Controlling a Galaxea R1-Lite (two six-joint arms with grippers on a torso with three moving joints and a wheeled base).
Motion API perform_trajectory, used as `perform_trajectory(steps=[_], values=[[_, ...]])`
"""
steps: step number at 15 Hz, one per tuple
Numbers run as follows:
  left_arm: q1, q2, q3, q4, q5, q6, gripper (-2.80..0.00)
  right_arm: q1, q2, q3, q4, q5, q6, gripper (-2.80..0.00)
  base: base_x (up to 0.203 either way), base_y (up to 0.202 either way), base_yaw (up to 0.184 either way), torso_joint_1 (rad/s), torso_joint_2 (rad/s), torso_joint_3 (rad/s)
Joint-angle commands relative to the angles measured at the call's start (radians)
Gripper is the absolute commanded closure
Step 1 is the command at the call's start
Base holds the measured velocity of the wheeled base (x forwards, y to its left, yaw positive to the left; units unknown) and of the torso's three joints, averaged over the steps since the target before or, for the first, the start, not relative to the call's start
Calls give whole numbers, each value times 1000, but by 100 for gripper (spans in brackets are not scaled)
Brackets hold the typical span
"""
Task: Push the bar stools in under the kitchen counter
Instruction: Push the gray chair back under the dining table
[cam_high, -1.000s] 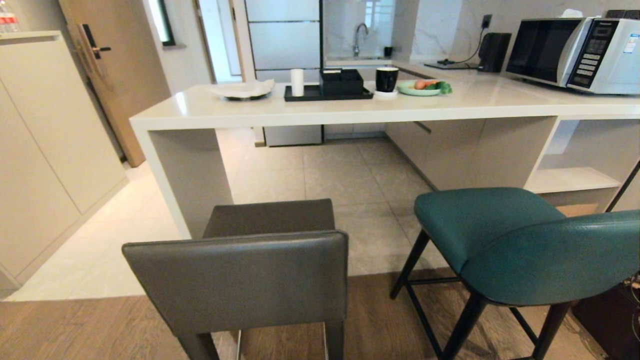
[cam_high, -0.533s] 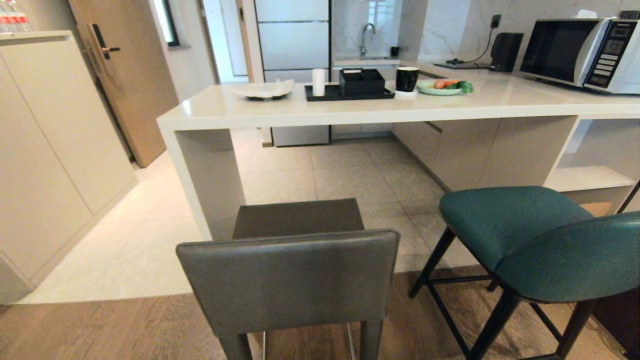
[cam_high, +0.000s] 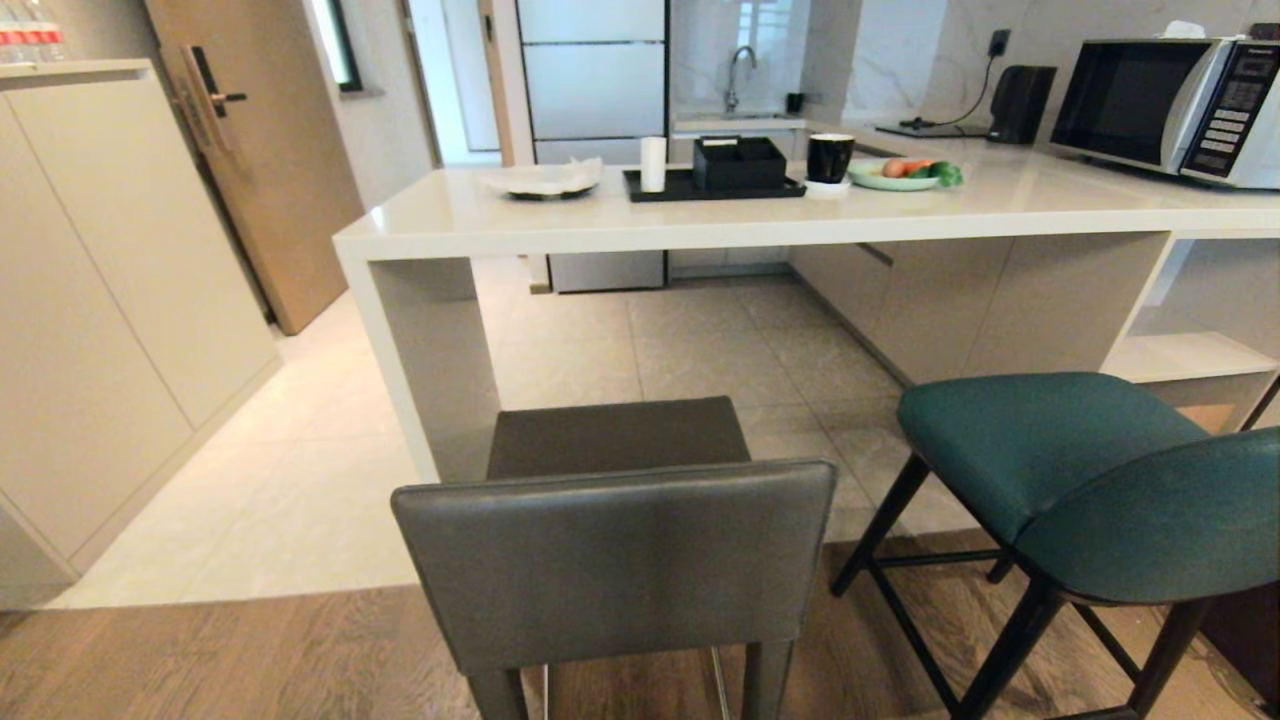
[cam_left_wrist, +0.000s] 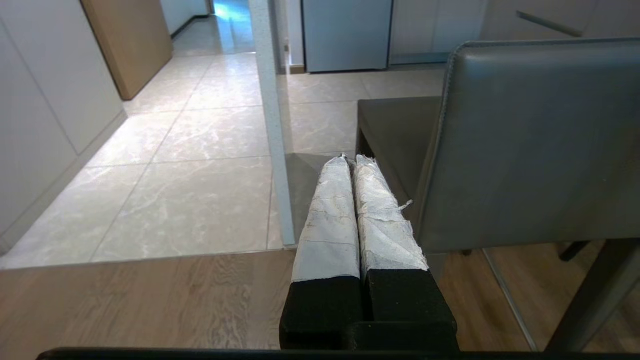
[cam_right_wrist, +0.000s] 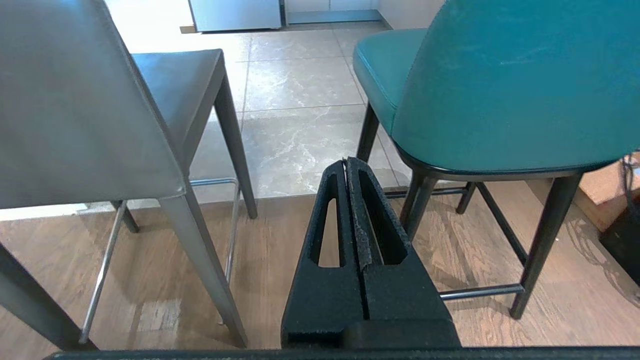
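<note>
Left gripper (cam_left_wrist: 350, 162) is pressed shut, empty, hanging low beside the grey stool (cam_high: 615, 540), just off the edge of its backrest and touching nothing. Right gripper (cam_right_wrist: 346, 167) is shut and empty too, pointing into the gap between the grey stool and the teal stool (cam_high: 1080, 480).

Both stools stand out from the counter (cam_high: 700, 225), backs toward the robot. The grey one's seat faces the opening near the counter's end panel (cam_high: 430, 360); the teal one sits to the right, turned a little askew.

Risks from here, as I read it: a push on the grey stool off to one side could swing it into that end panel. The legs stand where wood floor meets tile, so a leg may catch at the seam and tip the stool. The teal one, being angled, could skid sideways toward the shelves (cam_high: 1180, 355) instead of going under.

Up on the counter: a black tray (cam_high: 715, 187) carries a white cylinder (cam_high: 653, 163) and a black box (cam_high: 738, 162); a green plate (cam_high: 890, 180) holds vegetables (cam_high: 920, 168); a dark dish (cam_high: 545, 190) has white paper (cam_high: 545, 178) on it. A black mug (cam_high: 830, 157) stands between tray and plate.
</note>
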Motion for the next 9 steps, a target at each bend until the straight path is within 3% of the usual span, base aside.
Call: perform_trajectory(steps=[1, 6, 9], values=[[0, 1, 40, -1, 0, 0, 0, 1, 1, 2, -1, -1, 1, 0, 0, 0, 0, 0, 0, 0], [0, 5, 40, 18, 0, -4, 0, -1, 1, -1, 6, -3, 0, 0, 0, 0, 0, 0, 0, 0], [-1, 118, -64, 50, -1, -41, 0, -2, 21, -53, 70, -11, 0, 0, 0, 0, 0, 0, 0, 0]])
